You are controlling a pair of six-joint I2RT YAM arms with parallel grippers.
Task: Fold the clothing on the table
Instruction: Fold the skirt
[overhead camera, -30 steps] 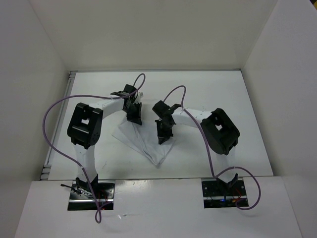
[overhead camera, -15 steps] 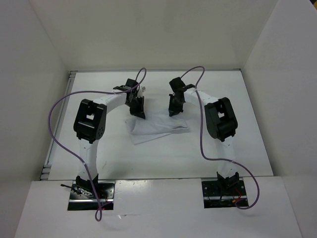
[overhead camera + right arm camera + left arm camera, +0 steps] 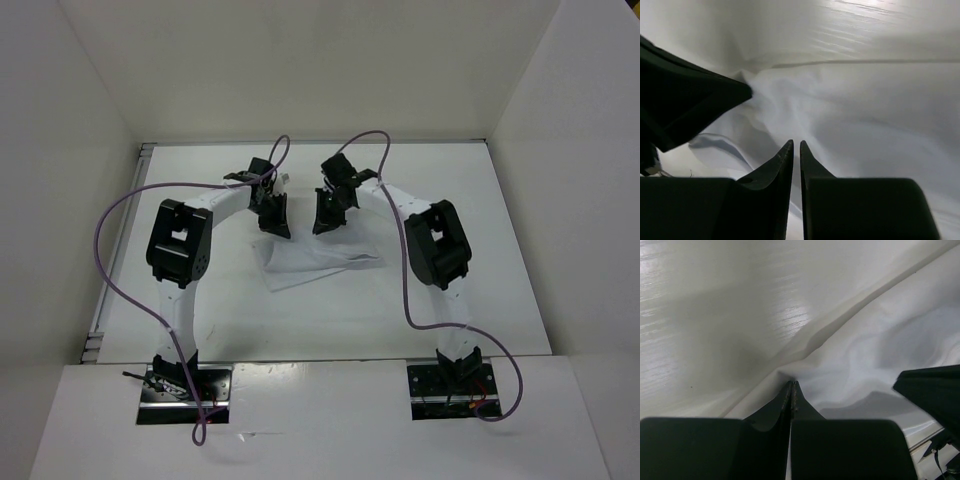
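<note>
White and thin, the wrinkled soft-fabric clothing (image 3: 320, 262) lies near the middle of the overhead frame on the flat matte white counter (image 3: 460, 200). It is gathered into a flattened band whose long axis runs left to right across the picture and dips slightly toward the right.

Both arms reach to the band's upper edge. The black two-finger left pincer (image 3: 276, 228) sits at its upper left corner, and the black right pincer (image 3: 323, 222) is just beside it, about midway along that edge. The band's right end lies well apart from either pincer, lower right of the right pincer, which is the nearer of the two.

In its own wrist view the left pincer is fully closed, and a pleat of fabric puckers right up to its tips, so it appears to have the cloth pinched. The right pincer's fingers stand almost together, with only a thin slit between them, low over the fabric. Whether any layer sits in that slit I cannot tell.
</note>
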